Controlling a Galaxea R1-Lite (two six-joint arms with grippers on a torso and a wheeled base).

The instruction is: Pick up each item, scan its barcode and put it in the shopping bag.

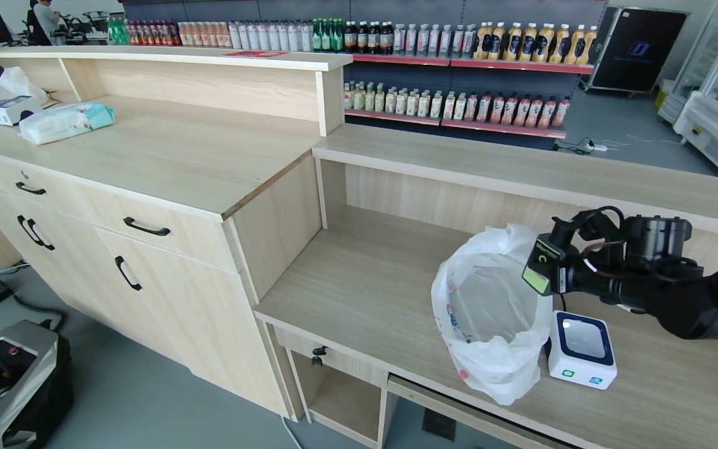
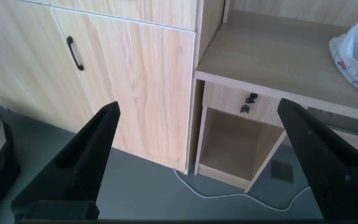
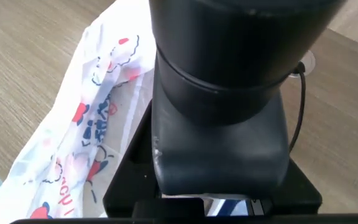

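Note:
My right gripper (image 1: 545, 269) hangs over the right rim of the white plastic shopping bag (image 1: 490, 312), shut on a dark container with a green label (image 1: 538, 265). In the right wrist view the black container (image 3: 219, 124) stands between the fingers, with the printed bag (image 3: 86, 137) beneath it. The bag stands open on the low counter. Right beside it sits the scanner (image 1: 582, 349), a white box with a blue-rimmed window. My left gripper (image 2: 199, 107) is open and holds nothing; it hangs over the floor in front of the cabinet doors.
On the higher counter (image 1: 166, 156) at the left lie a pack of wipes (image 1: 66, 121) and a small white box (image 1: 13, 109). Drink shelves (image 1: 459, 62) line the back. An open cubby (image 2: 232, 146) sits under the low counter (image 1: 365, 280).

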